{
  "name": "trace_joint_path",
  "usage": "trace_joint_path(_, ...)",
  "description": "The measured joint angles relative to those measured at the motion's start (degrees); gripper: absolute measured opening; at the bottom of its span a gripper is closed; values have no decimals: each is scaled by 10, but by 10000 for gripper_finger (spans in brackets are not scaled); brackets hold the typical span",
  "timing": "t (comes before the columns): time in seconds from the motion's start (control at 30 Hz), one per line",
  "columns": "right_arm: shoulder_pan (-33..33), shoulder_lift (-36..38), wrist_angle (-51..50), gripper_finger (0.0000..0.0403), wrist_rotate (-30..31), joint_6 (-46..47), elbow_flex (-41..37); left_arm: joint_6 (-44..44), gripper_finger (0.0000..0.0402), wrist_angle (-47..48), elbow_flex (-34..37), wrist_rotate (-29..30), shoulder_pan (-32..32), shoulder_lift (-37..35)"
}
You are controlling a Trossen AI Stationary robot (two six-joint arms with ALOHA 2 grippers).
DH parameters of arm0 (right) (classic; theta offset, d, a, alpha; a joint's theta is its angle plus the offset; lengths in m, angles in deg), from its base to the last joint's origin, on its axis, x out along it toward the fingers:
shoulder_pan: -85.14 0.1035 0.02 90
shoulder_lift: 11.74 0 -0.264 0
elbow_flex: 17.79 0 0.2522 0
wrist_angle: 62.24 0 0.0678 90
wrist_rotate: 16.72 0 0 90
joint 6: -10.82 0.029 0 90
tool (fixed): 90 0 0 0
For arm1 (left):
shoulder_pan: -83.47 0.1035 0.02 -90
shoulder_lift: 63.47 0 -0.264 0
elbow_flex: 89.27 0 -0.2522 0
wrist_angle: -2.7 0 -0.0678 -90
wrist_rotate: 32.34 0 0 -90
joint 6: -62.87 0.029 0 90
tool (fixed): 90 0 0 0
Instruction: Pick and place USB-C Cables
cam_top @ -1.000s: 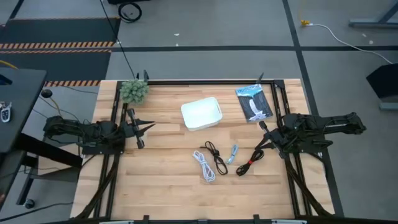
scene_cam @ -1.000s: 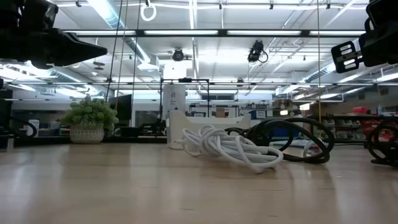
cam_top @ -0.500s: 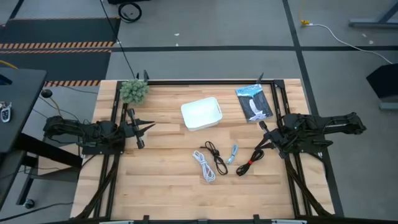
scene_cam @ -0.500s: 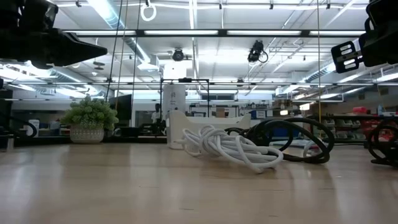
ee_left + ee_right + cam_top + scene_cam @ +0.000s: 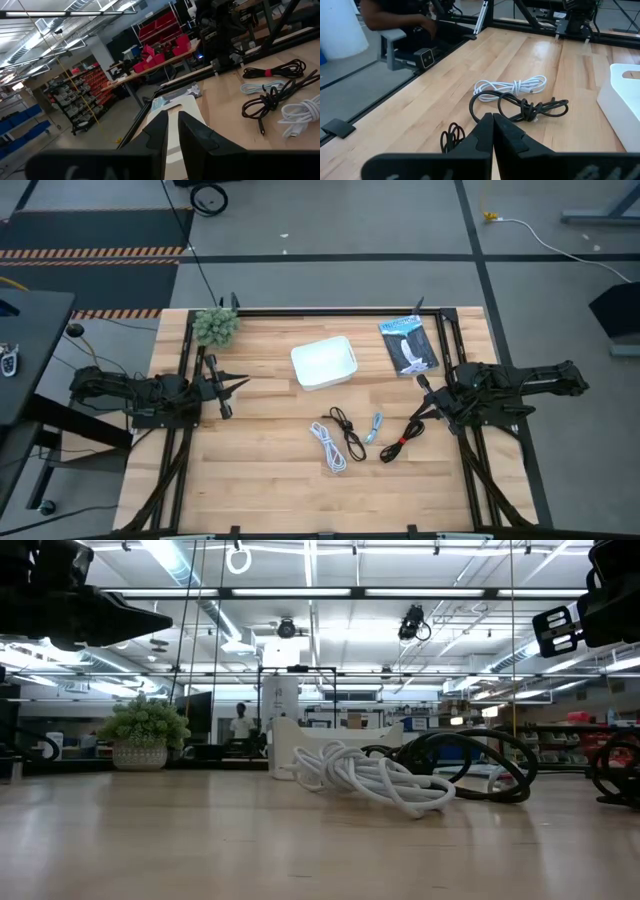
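Note:
Four coiled cables lie on the wooden table, right of its middle: white (image 5: 328, 448), black (image 5: 347, 430), short blue-grey (image 5: 374, 426), and black with a red tie (image 5: 403, 437). The low view shows the white coil (image 5: 365, 772) in front and the black one (image 5: 470, 765) behind. My left gripper (image 5: 240, 384) hovers at the table's left, pointing right, fingers a narrow gap apart (image 5: 173, 116). My right gripper (image 5: 428, 398) hovers at the table's right, just above and to the right of the red-tied cable (image 5: 452, 137), shut (image 5: 492, 119). Neither gripper holds anything.
A white bin (image 5: 323, 363) stands toward the far edge, with a flat dark packet (image 5: 408, 345) to its right and a small potted plant (image 5: 215, 326) at the far left corner. Bare wood lies along the near edge. A person sits at the table's near side.

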Motion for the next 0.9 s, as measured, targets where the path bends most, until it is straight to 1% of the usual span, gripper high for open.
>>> trace_joint_path(0.63,0,0,0,16,0,0,0,-5,52,0,0,-1,0,0)
trace_joint_path(0.67,0,0,0,16,0,0,0,-31,52,0,0,-5,0,0)
trace_joint_path(0.7,0,0,0,16,0,0,0,-80,52,0,0,-12,-1,0)
trace_joint_path(0.8,0,0,0,16,0,0,0,-272,52,0,0,-42,-1,0)
trace_joint_path(0.83,0,0,0,16,0,0,0,-321,52,0,0,-44,-1,0)
trace_joint_path(0.9,0,0,0,16,0,0,0,-378,52,0,0,-41,0,0)
